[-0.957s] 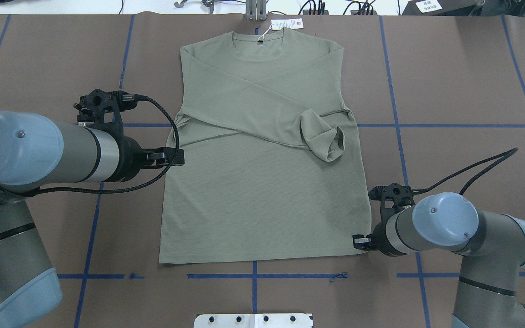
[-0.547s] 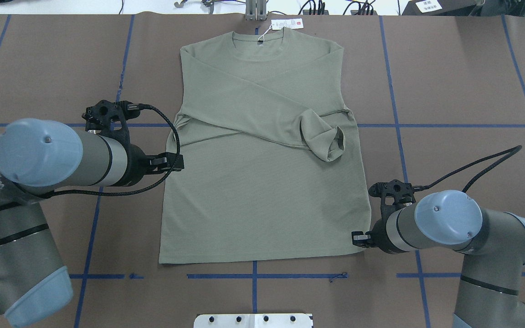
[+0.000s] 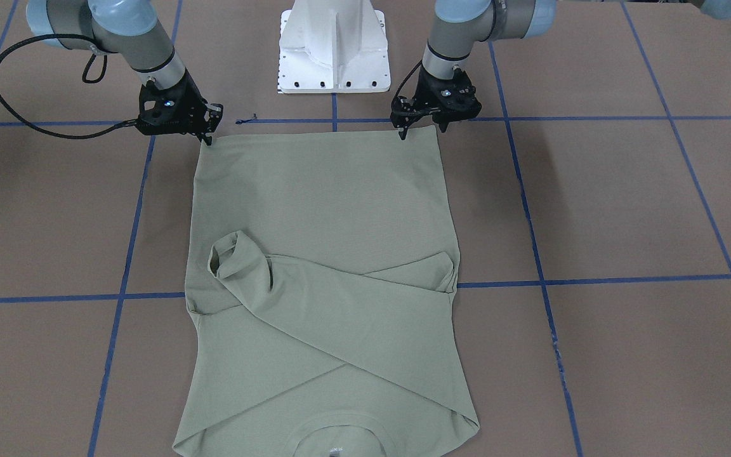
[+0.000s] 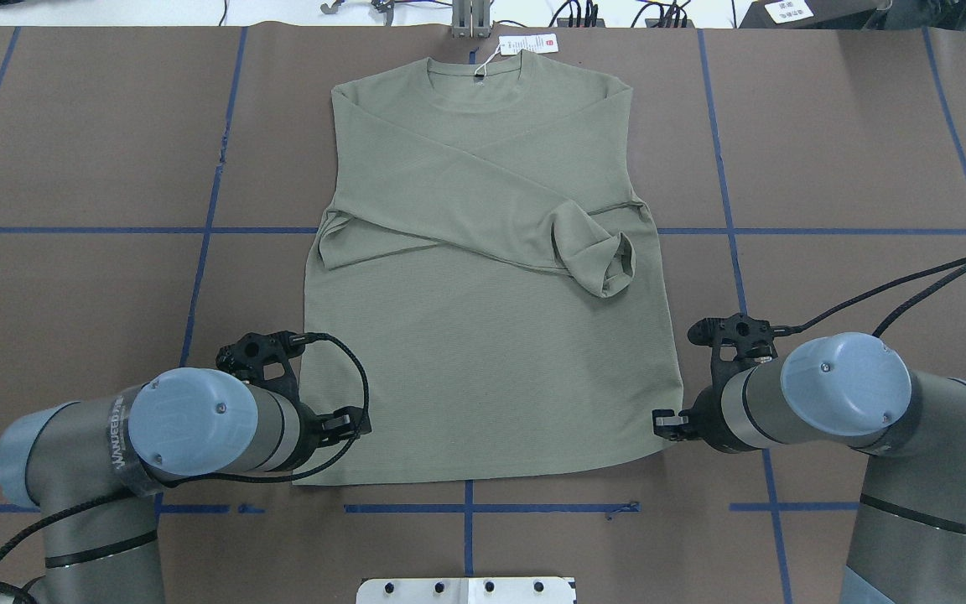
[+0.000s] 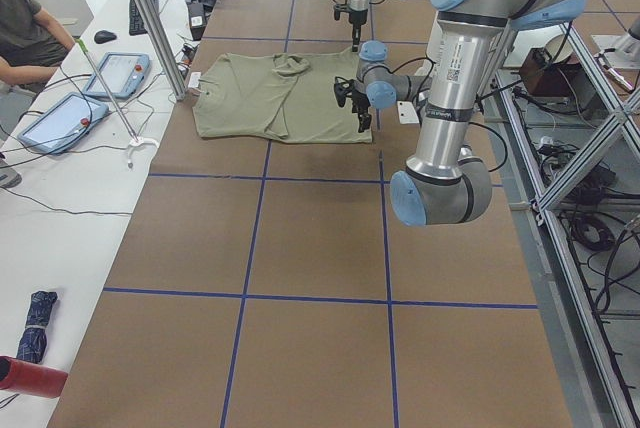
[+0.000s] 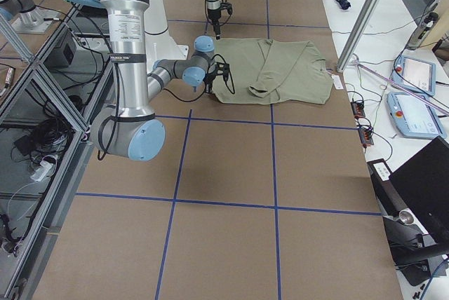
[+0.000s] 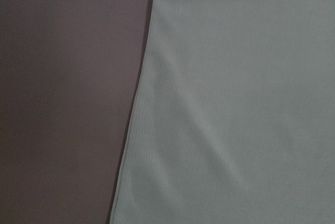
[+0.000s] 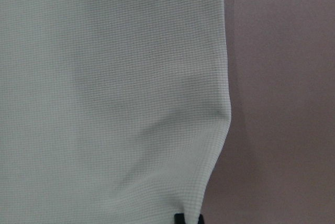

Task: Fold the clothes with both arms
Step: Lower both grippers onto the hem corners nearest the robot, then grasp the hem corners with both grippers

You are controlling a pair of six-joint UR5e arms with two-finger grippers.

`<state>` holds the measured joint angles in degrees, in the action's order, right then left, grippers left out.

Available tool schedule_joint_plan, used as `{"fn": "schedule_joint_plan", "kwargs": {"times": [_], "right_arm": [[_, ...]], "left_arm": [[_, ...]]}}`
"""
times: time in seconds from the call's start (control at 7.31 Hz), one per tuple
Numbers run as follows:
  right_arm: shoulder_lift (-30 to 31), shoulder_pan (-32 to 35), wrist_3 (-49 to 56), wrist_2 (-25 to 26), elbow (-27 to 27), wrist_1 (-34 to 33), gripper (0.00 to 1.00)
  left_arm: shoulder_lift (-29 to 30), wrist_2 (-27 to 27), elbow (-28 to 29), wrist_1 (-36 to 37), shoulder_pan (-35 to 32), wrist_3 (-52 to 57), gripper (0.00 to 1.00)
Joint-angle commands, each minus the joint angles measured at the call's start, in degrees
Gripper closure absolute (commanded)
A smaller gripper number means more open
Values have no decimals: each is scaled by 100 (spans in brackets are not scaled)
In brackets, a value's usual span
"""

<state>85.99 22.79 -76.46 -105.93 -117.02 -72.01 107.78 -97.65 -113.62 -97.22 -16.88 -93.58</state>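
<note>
The pale sage-green shirt [image 4: 483, 352] lies flat on the brown table, neck at the far edge and both sleeves crossed over the chest. It also shows in the front view [image 3: 321, 209]. Its white hang tag [image 4: 529, 44] lies beyond the collar. My left gripper [image 4: 353, 426] is over the hem's left corner, and in the front view [image 3: 421, 130] its fingers stand apart and hold nothing. My right gripper [image 4: 659, 424] is at the hem's right corner [image 3: 211, 130], shut on the fabric. The right wrist view shows the shirt's edge [image 8: 222, 114] puckered towards the fingers.
The white bolted pedestal [image 3: 332, 44] stands at the robot's side of the table. Blue tape lines cross the brown table cover [image 4: 827, 151]. A metal post [image 4: 470, 21] stands at the far edge. A seated person and tablets [image 5: 60, 118] are at a side desk.
My left arm has swung back from the shirt's left side to the hem's left corner. My right gripper has shifted slightly away from the robot, and the hem's right corner has drawn up a little.
</note>
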Motion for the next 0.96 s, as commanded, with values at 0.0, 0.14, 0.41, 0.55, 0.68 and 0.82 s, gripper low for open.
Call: {"fn": "schedule_joint_plan", "kwargs": {"times": [0.0, 0.14, 0.41, 0.55, 0.68, 0.82], "right_arm": [[-12, 59, 9, -42, -5, 12, 100], [-21, 85, 9, -51, -5, 3, 100], [-21, 103, 9, -51, 4, 3, 100], [-12, 103, 9, -51, 4, 3, 100], [-12, 112, 17, -51, 13, 3, 100], [-12, 112, 26, -51, 13, 3, 100]], "left_arm": [[-143, 45, 112, 10, 167, -99, 9], [-143, 53, 112, 10, 159, -99, 14], [-178, 89, 112, 184, 211, -99, 21], [-170, 80, 112, 264, 229, -99, 26], [-170, 80, 112, 274, 229, -99, 33], [-152, 80, 112, 274, 229, -99, 46]]}}
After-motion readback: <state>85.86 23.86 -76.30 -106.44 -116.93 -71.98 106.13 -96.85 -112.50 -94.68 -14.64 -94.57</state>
